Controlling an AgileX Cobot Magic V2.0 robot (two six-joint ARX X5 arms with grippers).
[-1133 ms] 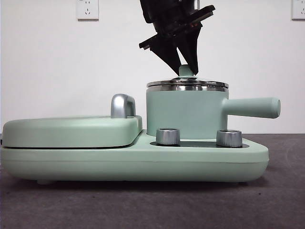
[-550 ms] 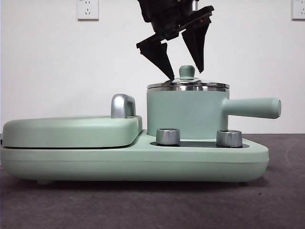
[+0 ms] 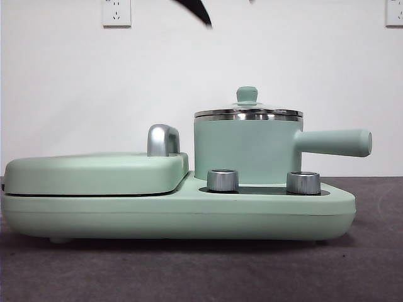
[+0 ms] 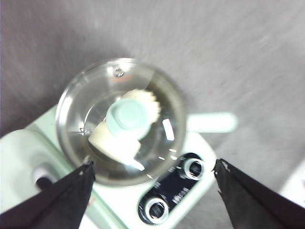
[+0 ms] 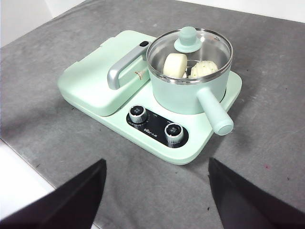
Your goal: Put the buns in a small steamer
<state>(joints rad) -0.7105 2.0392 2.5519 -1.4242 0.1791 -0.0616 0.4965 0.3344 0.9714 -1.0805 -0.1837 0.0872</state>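
Observation:
The small steamer (image 3: 245,151) stands on its mint green base with the glass lid (image 3: 248,112) on. Both buns lie inside under the glass: the smooth plain one (image 5: 175,65) and the ridged one (image 5: 204,68). In the left wrist view the ridged bun (image 4: 151,102) and the plain bun (image 4: 114,143) peek out around the lid's green knob (image 4: 126,116). My left gripper (image 4: 153,164) hangs open high above the steamer, holding nothing. Only its black tip (image 3: 195,11) shows in the front view. My right gripper (image 5: 156,161) waits open and empty, back from the appliance.
Left of the steamer lies the flat griddle lid (image 3: 94,173) with its chrome handle (image 3: 162,139). Two chrome dials (image 3: 221,180) (image 3: 303,182) sit on the base's front. The straight pot handle (image 3: 334,142) sticks out to the right. The table's edge (image 5: 28,179) runs near the right gripper.
The left gripper let go of the lid knob, opened its jaws and rose almost out of the front view. The lid stays on the steamer.

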